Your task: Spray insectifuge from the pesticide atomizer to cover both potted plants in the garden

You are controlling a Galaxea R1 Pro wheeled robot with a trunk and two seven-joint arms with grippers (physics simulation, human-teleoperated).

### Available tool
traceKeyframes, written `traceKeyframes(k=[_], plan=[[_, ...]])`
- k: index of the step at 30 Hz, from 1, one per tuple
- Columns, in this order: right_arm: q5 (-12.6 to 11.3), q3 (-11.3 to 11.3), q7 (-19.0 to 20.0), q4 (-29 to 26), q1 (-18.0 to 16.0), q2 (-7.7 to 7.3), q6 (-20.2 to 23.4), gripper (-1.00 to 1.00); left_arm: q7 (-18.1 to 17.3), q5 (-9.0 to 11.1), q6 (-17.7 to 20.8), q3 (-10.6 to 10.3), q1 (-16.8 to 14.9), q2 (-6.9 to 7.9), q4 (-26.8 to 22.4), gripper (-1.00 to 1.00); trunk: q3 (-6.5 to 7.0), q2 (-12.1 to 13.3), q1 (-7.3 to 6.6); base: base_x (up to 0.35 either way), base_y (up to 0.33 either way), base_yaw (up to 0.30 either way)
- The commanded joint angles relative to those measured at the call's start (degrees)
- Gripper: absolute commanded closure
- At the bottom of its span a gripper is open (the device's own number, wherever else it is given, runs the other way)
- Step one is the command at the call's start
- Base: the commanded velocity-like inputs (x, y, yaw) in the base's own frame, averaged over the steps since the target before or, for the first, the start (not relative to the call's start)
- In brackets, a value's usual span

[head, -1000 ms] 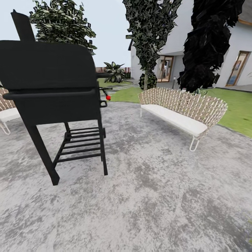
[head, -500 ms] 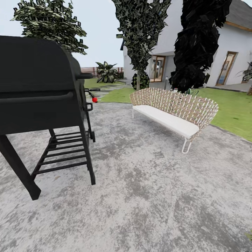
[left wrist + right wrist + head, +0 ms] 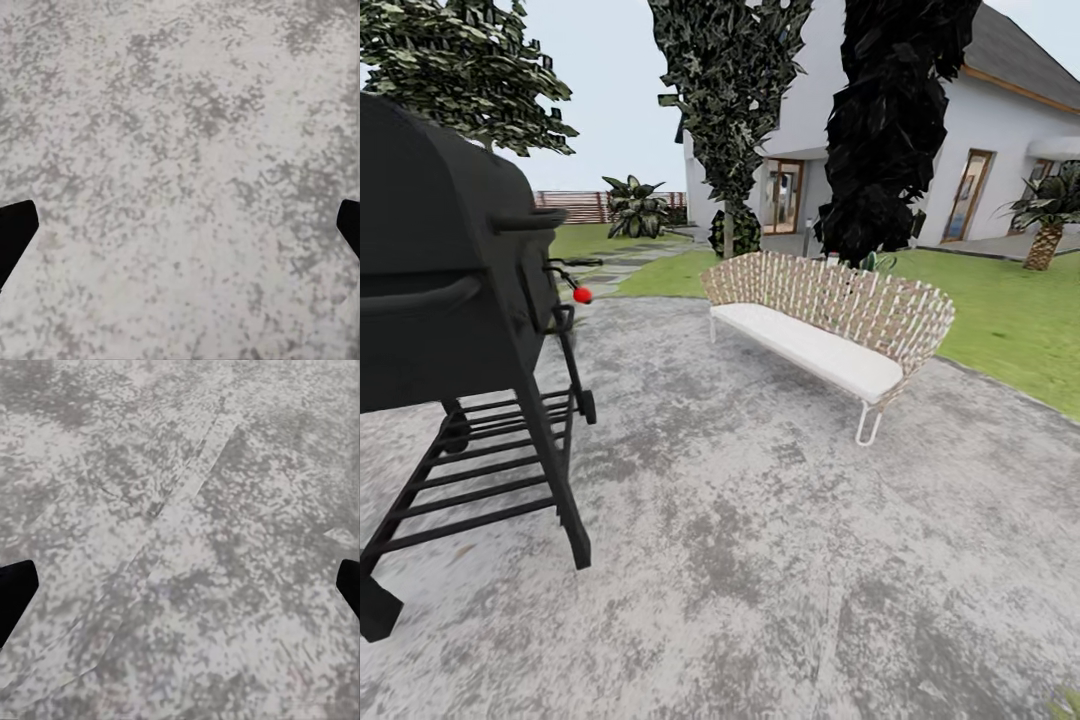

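Grey mottled stone patio [image 3: 180,90] directly beneath both arms, bare under each wrist camera.

Left pincer [image 3: 180,225]: spread wide, dark fingertips at the far edges of the left wrist view, nothing held. Right pincer [image 3: 180,585]: likewise spread wide and empty, above a faint seam in the stone.

Pesticide atomizer: position cannot be told from these views. Do not mistake the red knob [image 3: 582,295] on the black grill [image 3: 450,290] for its red top. Potted plants: not identified with certainty either.

Handling, as a judgement: probably light, rigid and smooth, so liable to slip or tip. Take hold across the slim body below the top, keeping the top free for spraying. Keep upright.

Outward in the head view: grill close on the left; slatted sofa [image 3: 830,320] with a white cushion further ahead on the stone; green lawn [image 3: 1000,320] behind and to the right; dark trees [image 3: 885,130], a white house [image 3: 1000,150] and a palm [image 3: 1050,215] beyond; brown fence [image 3: 575,205] and a broad-leaved plant [image 3: 635,205] far back.

Probable step: travel across the garden in search of the atomizer.
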Motion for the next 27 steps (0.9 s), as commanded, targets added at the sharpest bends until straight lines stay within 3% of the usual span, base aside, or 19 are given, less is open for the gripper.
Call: traceKeyframes(k=[1, 27], plan=[[0.06, 0.02, -0.02, 0.04, -0.03, -0.01, -0.18, -1.00, -0.02, -0.14, -0.19, -0.06, -0.03, 0.02, 0.04, -1.00, -0.05, -0.02, 0.02, 0.335, -0.092, -0.001], [0.06, 0.02, 0.05, 0.03, -0.03, 0.00, -0.10, -1.00, -0.02, -0.13, -0.25, 0.19, 0.05, 0.07, 0.00, -1.00, -0.05, -0.02, 0.02, 0.338, -0.027, 0.000]])
